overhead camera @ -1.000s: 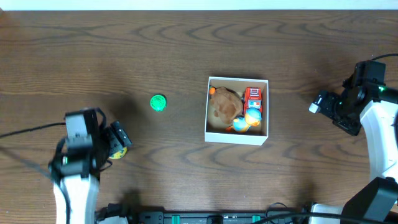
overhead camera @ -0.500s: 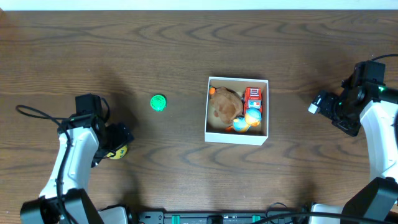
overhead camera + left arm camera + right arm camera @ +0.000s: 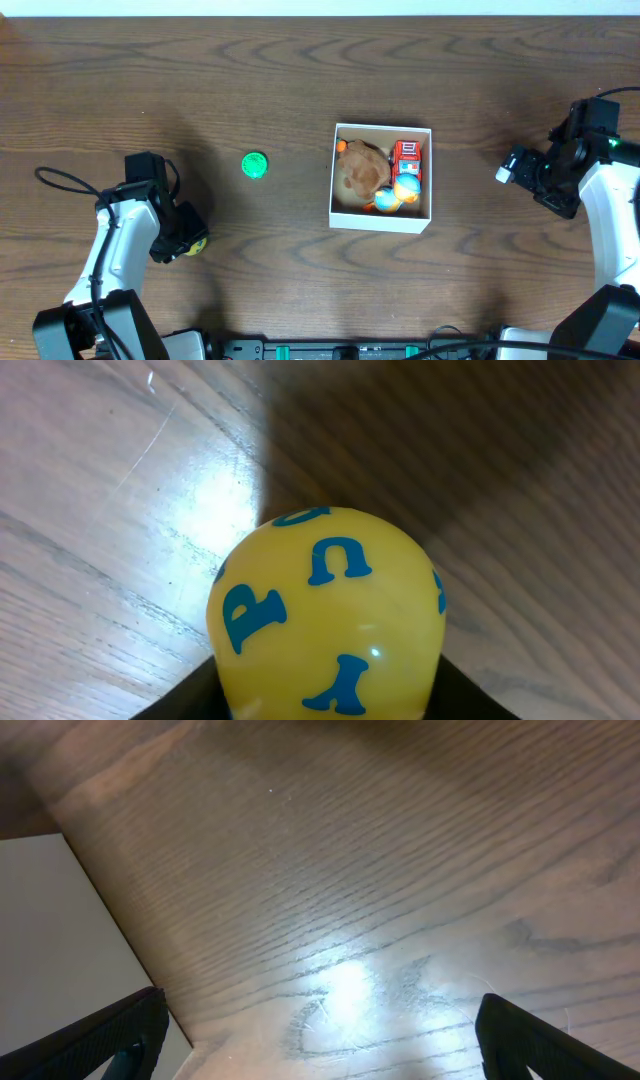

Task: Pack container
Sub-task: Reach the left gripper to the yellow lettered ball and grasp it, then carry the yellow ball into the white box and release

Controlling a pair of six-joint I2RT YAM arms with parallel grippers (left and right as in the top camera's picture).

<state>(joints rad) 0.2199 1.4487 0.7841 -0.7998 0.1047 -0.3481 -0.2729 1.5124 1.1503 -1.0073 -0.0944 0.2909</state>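
Observation:
The container is a square white box right of the table's middle. Inside it lie a brown plush, a red toy truck and a blue-orange ball. A yellow ball with blue letters rests on the wood at the left. My left gripper is shut on it, with dark fingers pressed against both of its sides. A green disc lies apart on the table between this ball and the box. At the far right, my right gripper hangs open over bare wood.
In the right wrist view the white box's edge runs diagonally at the left, with bare wood beside it. A black cable trails behind the left arm. Bare wood lies between the green disc and the box.
My left arm has shifted and its jaws have come together on the yellow ball. The right arm, the box and the green disc have not moved.

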